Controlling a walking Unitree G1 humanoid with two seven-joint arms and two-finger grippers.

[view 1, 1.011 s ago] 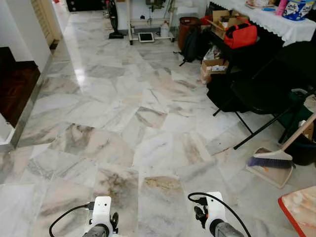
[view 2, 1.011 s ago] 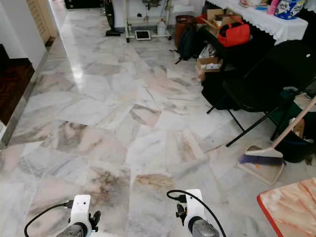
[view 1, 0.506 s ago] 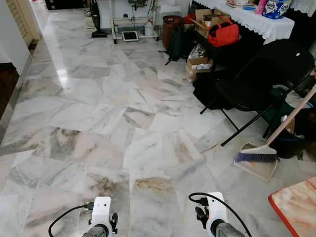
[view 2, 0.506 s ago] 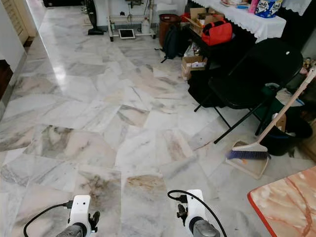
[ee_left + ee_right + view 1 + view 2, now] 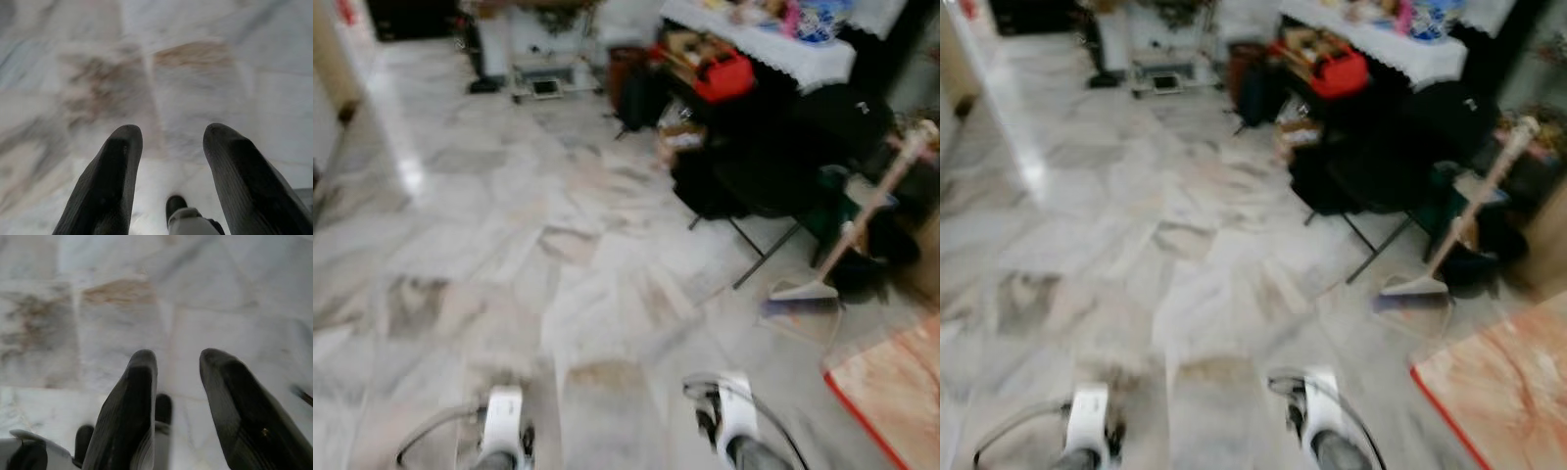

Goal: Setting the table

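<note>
A corner of a table [image 5: 1498, 392] with a pink marble-patterned top and a red edge shows at the lower right, blurred. Both arms hang low at the bottom of the eye views, the left wrist [image 5: 504, 421] and the right wrist [image 5: 734, 416] over the marble floor. In the left wrist view my left gripper [image 5: 171, 134] is open with nothing between its fingers. The right gripper [image 5: 178, 360] is open too, and holds nothing. Marble tiles lie beneath both.
A black folding chair [image 5: 803, 147] stands at the right, with a broom [image 5: 862, 211] and dustpan [image 5: 798, 313] beside it. Behind is a long table with a white cloth [image 5: 773, 44], a red bag [image 5: 724, 73] and boxes below. The marble floor [image 5: 509, 225] stretches ahead and left.
The whole picture has shifted left and blurred, so the camera is turning right. More of the marble-patterned table top shows at the lower right. The arms hang as before.
</note>
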